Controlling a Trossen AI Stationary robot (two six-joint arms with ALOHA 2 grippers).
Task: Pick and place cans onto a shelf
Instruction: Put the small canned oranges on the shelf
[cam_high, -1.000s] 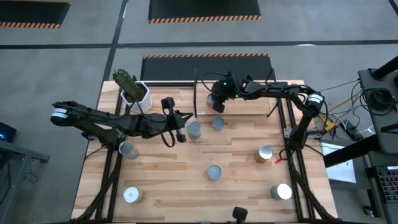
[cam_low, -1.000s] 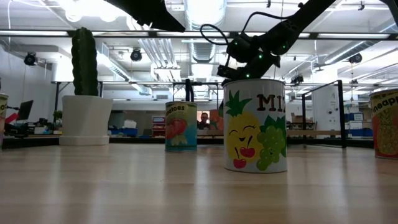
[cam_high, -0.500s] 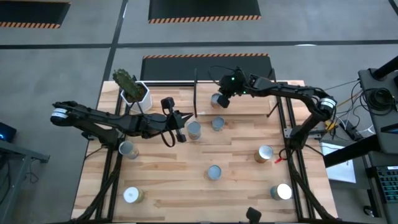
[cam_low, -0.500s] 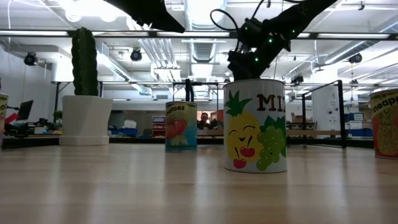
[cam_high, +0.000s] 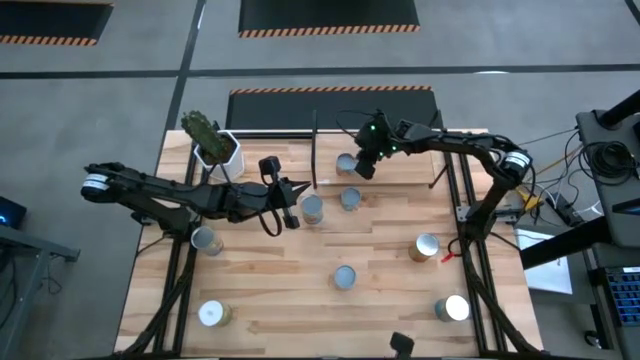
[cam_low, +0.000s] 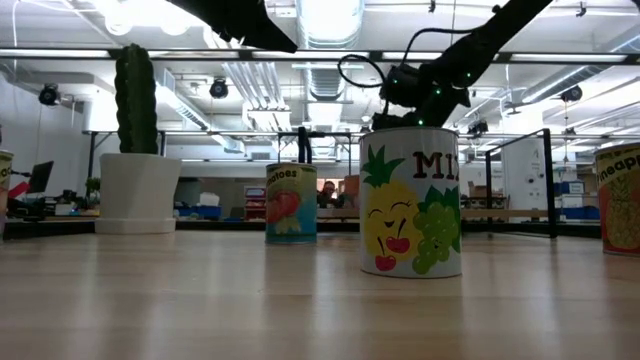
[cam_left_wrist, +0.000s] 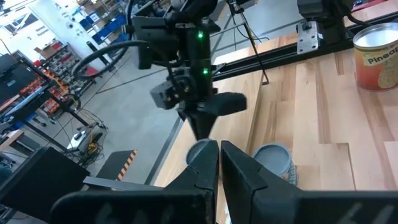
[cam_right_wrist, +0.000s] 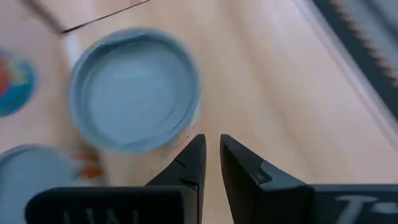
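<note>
Several cans stand on the table. One blue-grey-topped can (cam_high: 346, 163) stands upright on the light-wood shelf (cam_high: 420, 165) at the back right; it also shows in the right wrist view (cam_right_wrist: 134, 87). My right gripper (cam_high: 365, 162) hangs just right of this can, shut and empty (cam_right_wrist: 211, 158). My left gripper (cam_high: 293, 212) is shut and empty (cam_left_wrist: 219, 158), just left of a can (cam_high: 312, 208) near the table's middle. Another can (cam_high: 350, 198) stands right of that one.
A white pot with a cactus (cam_high: 215, 148) stands at the back left. Other cans stand at the left (cam_high: 205, 240), front left (cam_high: 212, 314), middle (cam_high: 343, 277), right (cam_high: 427, 247) and front right (cam_high: 455, 308). Black shelf posts (cam_high: 315, 150) rise beside my right gripper.
My right gripper stood over the can on the shelf and has moved off it toward the table's right edge, rising, then coming down a little. The can now shows uncovered, standing on the shelf.
</note>
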